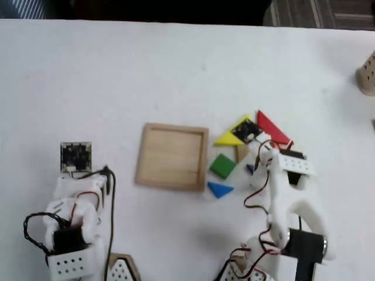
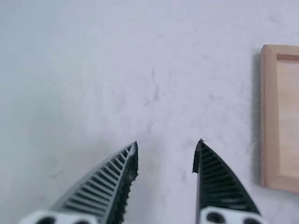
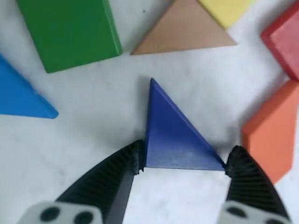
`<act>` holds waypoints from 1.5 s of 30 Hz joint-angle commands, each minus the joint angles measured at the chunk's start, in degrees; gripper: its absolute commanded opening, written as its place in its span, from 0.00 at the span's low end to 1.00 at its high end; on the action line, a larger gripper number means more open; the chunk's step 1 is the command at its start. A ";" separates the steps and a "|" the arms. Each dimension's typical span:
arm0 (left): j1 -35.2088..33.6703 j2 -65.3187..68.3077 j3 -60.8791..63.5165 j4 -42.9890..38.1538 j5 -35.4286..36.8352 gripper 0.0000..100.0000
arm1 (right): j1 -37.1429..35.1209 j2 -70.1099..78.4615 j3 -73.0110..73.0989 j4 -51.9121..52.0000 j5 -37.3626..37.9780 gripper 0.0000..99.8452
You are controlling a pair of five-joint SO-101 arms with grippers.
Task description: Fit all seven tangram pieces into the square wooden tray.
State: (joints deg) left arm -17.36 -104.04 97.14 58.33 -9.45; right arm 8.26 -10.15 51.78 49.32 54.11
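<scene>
**Q:** Tray?
**A:** The square wooden tray (image 1: pixel 173 156) lies flat on the white table (image 1: pixel 117 76), and its inside is bare wood. All seven pieces are outside it, on the table to its right.

**Q:** Your right side?
**A:** My right fingers (image 3: pixel 119 172) are low over the dark blue wooden triangle (image 3: pixel 175 135). They're narrow, with one tip against each end of its near edge, pinching it. The piece lies flat on the table.

**Q:** Neighbours?
**A:** On the tray side are the green wooden square (image 3: pixel 70 28), just beside the tray's right edge, and the light blue triangle (image 3: pixel 21 93), near the tray's corner. The plain tan wooden triangle (image 3: pixel 187 30) sits past the dark blue tip, with the yellow piece (image 3: pixel 226 9) right behind it. On the far side are the red piece (image 3: pixel 285 42) and the orange parallelogram (image 3: pixel 271 126). The orange one is just beside my finger. None of them touches the dark blue triangle.

**Q:** Left side?
**A:** My left fingers (image 2: pixel 124 172) are only partly open, holding nothing. They hang over bare table with the tray's edge off to one side. From the high view, that arm sits left of the tray.
</scene>
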 commanded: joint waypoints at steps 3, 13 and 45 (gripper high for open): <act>-0.48 -0.57 -0.18 -1.58 0.00 0.21 | 0.66 9.10 -11.60 6.02 0.62 0.16; -0.48 -0.57 -0.18 -1.58 0.00 0.21 | 0.48 17.36 -22.68 13.23 -10.55 0.03; -0.48 -0.57 -0.18 -1.67 0.00 0.21 | 13.49 -11.03 -21.63 30.37 -15.65 0.02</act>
State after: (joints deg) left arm -17.36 -104.04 97.14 58.33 -9.45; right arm 19.78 -18.07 30.24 76.84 34.68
